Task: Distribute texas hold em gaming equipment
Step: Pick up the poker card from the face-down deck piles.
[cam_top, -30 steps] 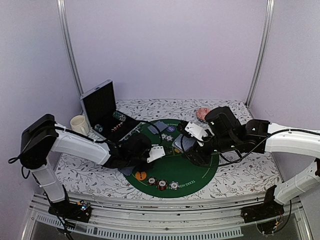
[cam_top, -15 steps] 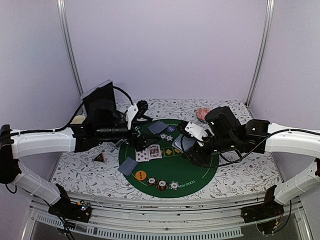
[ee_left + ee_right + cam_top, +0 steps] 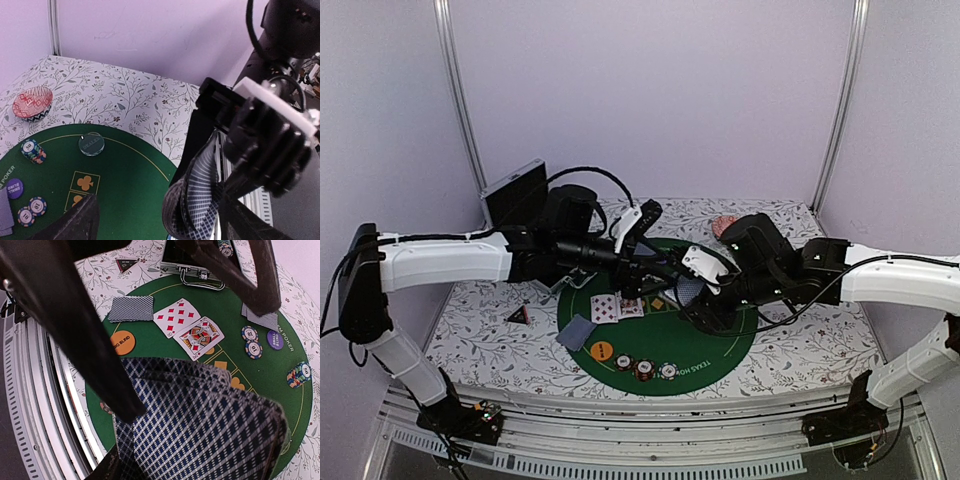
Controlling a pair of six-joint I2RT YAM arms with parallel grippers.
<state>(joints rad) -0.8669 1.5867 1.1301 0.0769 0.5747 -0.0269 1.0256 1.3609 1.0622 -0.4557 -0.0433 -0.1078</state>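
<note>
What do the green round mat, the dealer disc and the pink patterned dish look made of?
Green mat: matte felt or fabric, no glare, printed gold lines. Dealer disc: clear glossy plastic or acrylic, the green shows through. Pink dish: probably glazed ceramic or melamine; too small to tell.

walls (image 3: 650,100): plain lilac | corner posts (image 3: 462,100): bare metal | table (image 3: 805,352): leaf-print cover | light: soft, even
</note>
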